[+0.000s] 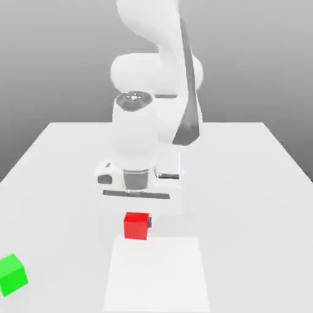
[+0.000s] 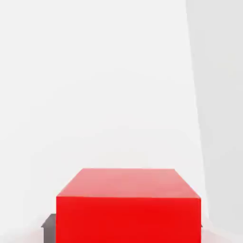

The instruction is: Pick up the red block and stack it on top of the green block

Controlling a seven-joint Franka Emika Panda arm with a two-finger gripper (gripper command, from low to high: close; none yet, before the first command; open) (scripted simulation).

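- Under the red block (image 1: 136, 227) lay the white table (image 1: 257, 183), running out from it to both sides of the exterior view.
- Directly above the red block stood the white arm (image 1: 137, 131), folded over, with its hand pointing straight down at the cube.
- Just in front of the red block, toward the camera in the exterior view, was a paler rectangular patch (image 1: 159, 275) on the table; the cube sat at that patch's far edge.
- Around the red block was the gripper (image 1: 137, 214), hand low over the cube's top.
- Jaws were closed in to the cube's width: in the hand view a dark finger (image 2: 49, 228) sat flush against one side of the red block (image 2: 128, 209), with a thin dark sliver at the opposite side. Grip was on the cube.
- Well apart from the red block, toward the exterior view's left and nearer the camera, sat the green block (image 1: 12, 275) on the table, with nothing touching it.
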